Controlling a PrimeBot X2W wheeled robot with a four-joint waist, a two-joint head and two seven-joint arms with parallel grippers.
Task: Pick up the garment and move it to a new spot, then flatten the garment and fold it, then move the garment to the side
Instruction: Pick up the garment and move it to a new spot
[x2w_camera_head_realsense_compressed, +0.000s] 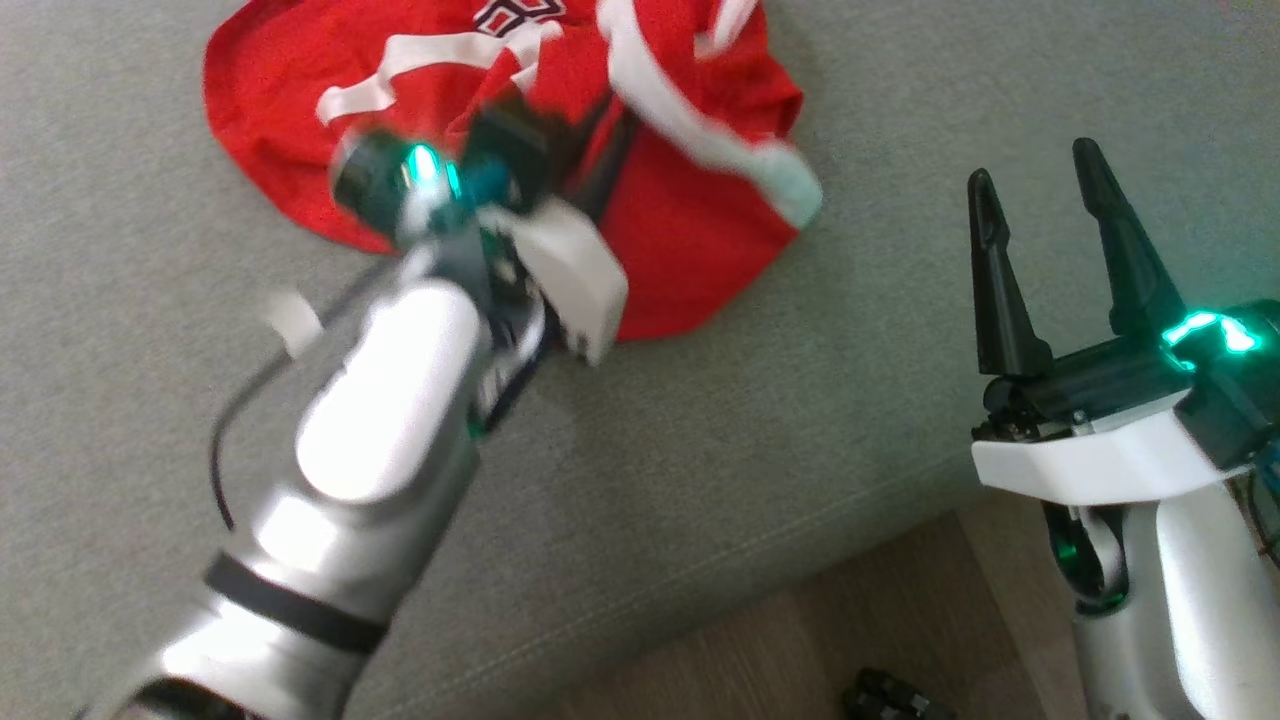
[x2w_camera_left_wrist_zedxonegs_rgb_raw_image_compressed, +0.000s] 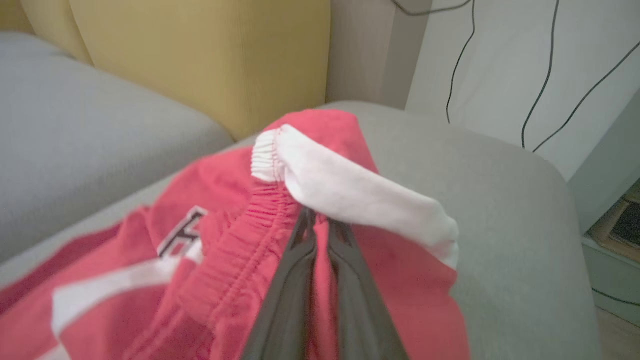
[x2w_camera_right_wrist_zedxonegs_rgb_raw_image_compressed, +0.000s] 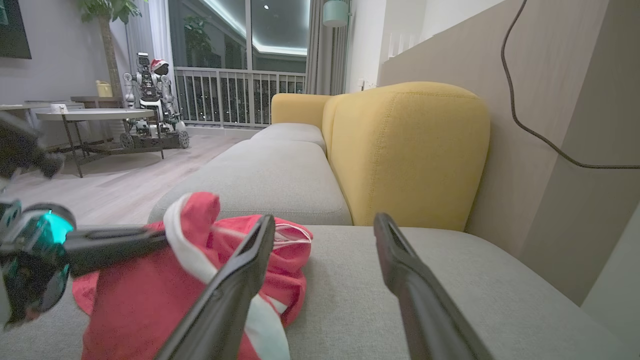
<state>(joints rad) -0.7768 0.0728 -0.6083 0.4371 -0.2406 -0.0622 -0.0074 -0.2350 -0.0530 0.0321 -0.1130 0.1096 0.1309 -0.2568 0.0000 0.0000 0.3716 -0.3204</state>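
Observation:
The garment (x2w_camera_head_realsense_compressed: 690, 225) is red with white stripes and an elastic waistband, and it lies crumpled on the grey sofa seat at the top middle of the head view. My left gripper (x2w_camera_left_wrist_zedxonegs_rgb_raw_image_compressed: 320, 220) is shut on the garment, its tips pinching the fabric just under a white trim (x2w_camera_left_wrist_zedxonegs_rgb_raw_image_compressed: 350, 192). The right wrist view shows that pinched part of the garment (x2w_camera_right_wrist_zedxonegs_rgb_raw_image_compressed: 192, 220) raised above the seat, the left gripper (x2w_camera_right_wrist_zedxonegs_rgb_raw_image_compressed: 157, 239) coming in from the left. My right gripper (x2w_camera_head_realsense_compressed: 1032, 165) stands open and holds nothing, to the right of the garment and apart from it; its tips (x2w_camera_right_wrist_zedxonegs_rgb_raw_image_compressed: 325, 220) hover over bare cushion.
The grey sofa seat (x2w_camera_head_realsense_compressed: 700, 450) ends at a front edge with wooden floor (x2w_camera_head_realsense_compressed: 900, 600) below it. A yellow backrest (x2w_camera_right_wrist_zedxonegs_rgb_raw_image_compressed: 405, 150) stands behind. Black cables (x2w_camera_left_wrist_zedxonegs_rgb_raw_image_compressed: 460, 60) hang on the wall. A round table (x2w_camera_right_wrist_zedxonegs_rgb_raw_image_compressed: 95, 116) and another robot (x2w_camera_right_wrist_zedxonegs_rgb_raw_image_compressed: 152, 95) stand far off.

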